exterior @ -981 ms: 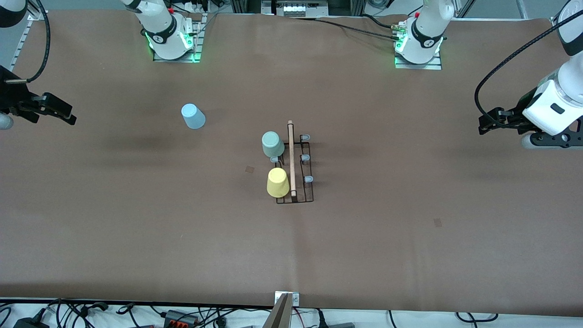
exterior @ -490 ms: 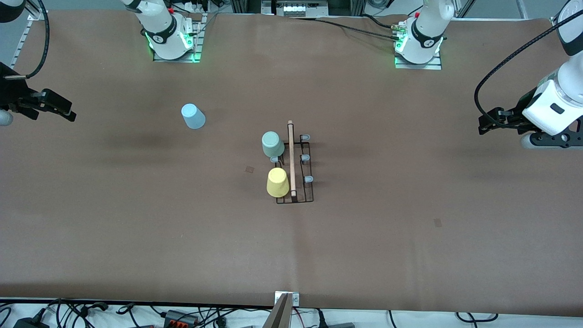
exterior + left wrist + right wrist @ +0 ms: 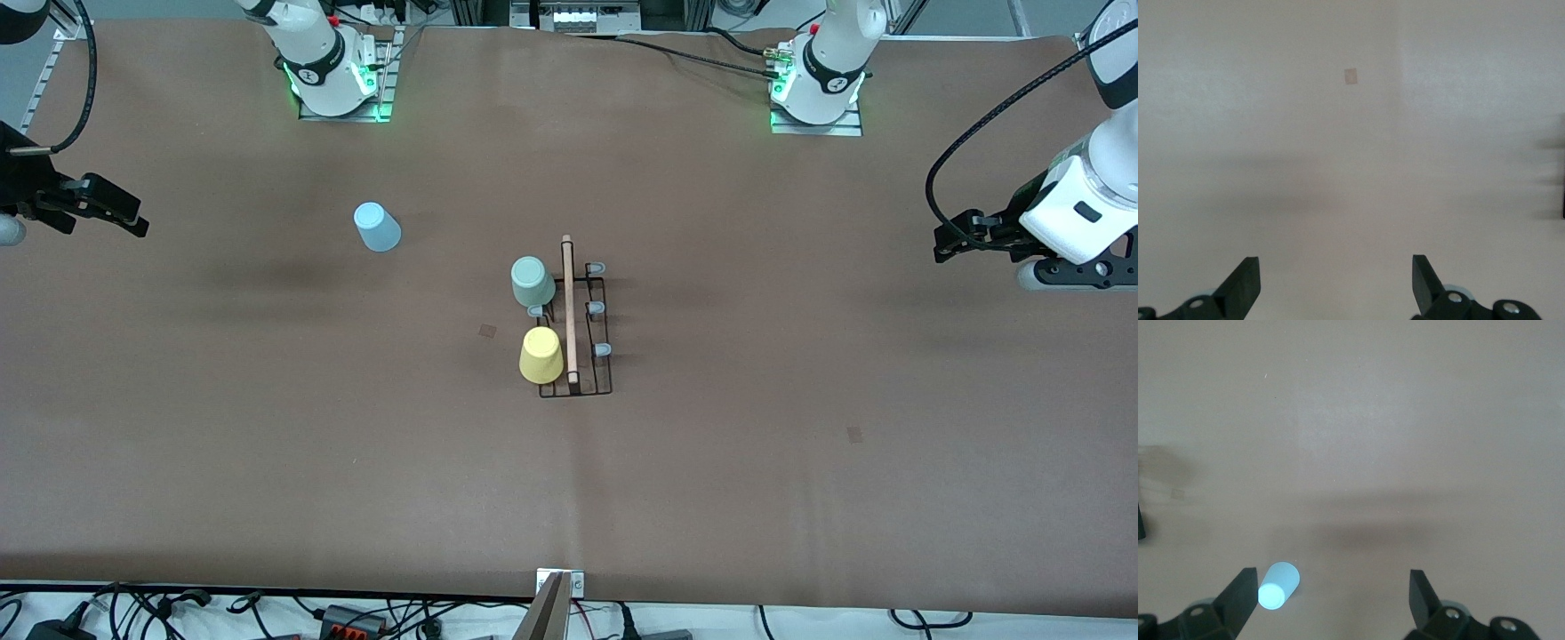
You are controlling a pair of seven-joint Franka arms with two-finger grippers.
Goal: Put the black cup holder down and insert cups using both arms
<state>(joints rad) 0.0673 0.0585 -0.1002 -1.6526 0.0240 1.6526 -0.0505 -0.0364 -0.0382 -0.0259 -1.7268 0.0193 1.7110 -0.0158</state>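
The black cup holder (image 3: 576, 329) sits mid-tabletop (image 3: 800, 462), the mint cup (image 3: 532, 281) and yellow cup (image 3: 541, 355) upside down on its pegs toward the right arm's end. The light blue cup (image 3: 377, 227) stands apart, farther from the front camera. The left pincer (image 3: 1336, 283) and right pincer (image 3: 1331, 600) hover spread, empty, over opposite ends.

right gripper (image 3: 133, 218) | still hovering over the right arm's table end

Brown table (image 3: 800, 498) with black cup holder (image 3: 589, 356) and upturned light blue cup (image 3: 377, 227).
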